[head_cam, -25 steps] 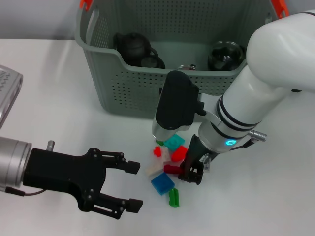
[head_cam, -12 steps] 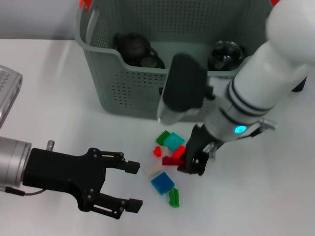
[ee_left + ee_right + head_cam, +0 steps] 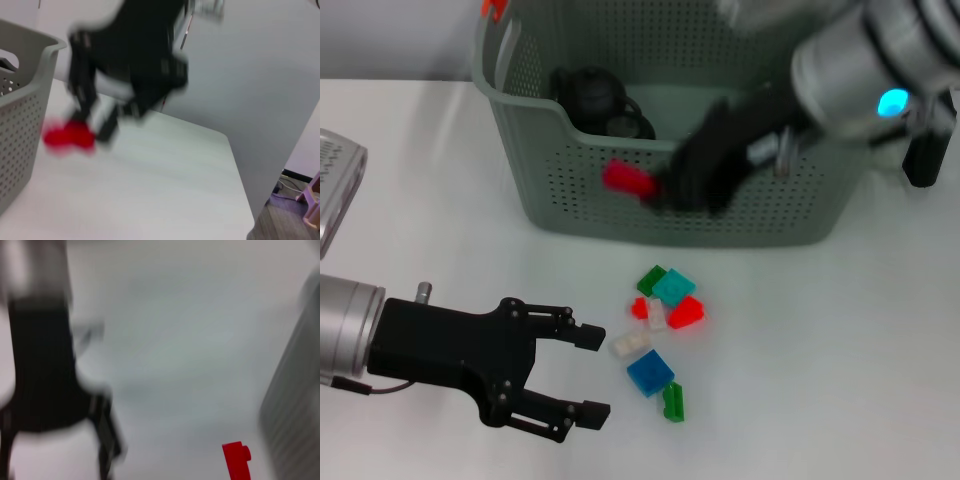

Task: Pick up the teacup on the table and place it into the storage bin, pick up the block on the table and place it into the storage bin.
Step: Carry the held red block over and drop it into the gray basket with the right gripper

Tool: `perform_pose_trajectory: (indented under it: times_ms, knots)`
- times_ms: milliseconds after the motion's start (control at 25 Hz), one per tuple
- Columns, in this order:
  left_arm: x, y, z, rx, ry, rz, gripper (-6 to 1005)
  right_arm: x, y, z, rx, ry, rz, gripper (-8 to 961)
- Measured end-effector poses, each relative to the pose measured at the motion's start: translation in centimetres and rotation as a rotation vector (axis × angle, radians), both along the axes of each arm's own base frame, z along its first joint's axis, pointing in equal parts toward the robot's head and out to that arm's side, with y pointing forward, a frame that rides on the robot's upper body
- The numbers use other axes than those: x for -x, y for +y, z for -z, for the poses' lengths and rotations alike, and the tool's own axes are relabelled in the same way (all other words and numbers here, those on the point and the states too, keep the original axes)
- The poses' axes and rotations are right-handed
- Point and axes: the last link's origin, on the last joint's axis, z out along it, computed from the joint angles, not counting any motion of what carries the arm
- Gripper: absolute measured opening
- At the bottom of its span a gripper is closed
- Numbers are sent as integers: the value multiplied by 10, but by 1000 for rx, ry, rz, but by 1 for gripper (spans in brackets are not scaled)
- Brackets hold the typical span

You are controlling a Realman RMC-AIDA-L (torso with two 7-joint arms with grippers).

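My right gripper (image 3: 660, 188) is shut on a red block (image 3: 628, 180) and holds it in the air in front of the front wall of the grey-green perforated storage bin (image 3: 580, 190), just below its rim. The block also shows in the left wrist view (image 3: 67, 136) and the right wrist view (image 3: 236, 461). A dark teapot (image 3: 590, 92) and a dark teacup (image 3: 628, 127) lie inside the bin. My left gripper (image 3: 588, 375) is open and empty, low over the table at the front left.
Several loose blocks lie on the white table in front of the bin: green (image 3: 651, 279), teal (image 3: 673, 288), red (image 3: 686, 313), white (image 3: 632, 343), blue (image 3: 651, 372) and another green (image 3: 673, 402). A grey device (image 3: 335, 180) sits at the left edge.
My right gripper closed on a red block in the pile and has risen fast up and back to the bin's front wall. The left arm has not moved.
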Motion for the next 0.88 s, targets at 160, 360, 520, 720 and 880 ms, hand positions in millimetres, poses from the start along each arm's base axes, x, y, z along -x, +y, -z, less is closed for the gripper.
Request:
perform_pose_trajectory:
  times_ms: [160, 360, 520, 720, 880]
  knots:
    - [-1, 1, 0, -1, 1, 2, 844, 10, 24, -24, -140, 130, 20, 194]
    - [-2, 1, 0, 0, -4, 4, 844, 1, 58, -38, -320, 180, 93, 194]
    - [-2, 2, 0, -2, -5, 5, 844, -13, 80, -37, -419, 153, 163, 194]
    - [-2, 2, 0, -3, -2, 5, 844, -20, 92, -24, -430, 97, 195, 194]
    - [-2, 2, 0, -2, 0, 5, 844, -19, 94, -21, -440, 98, 193, 194]
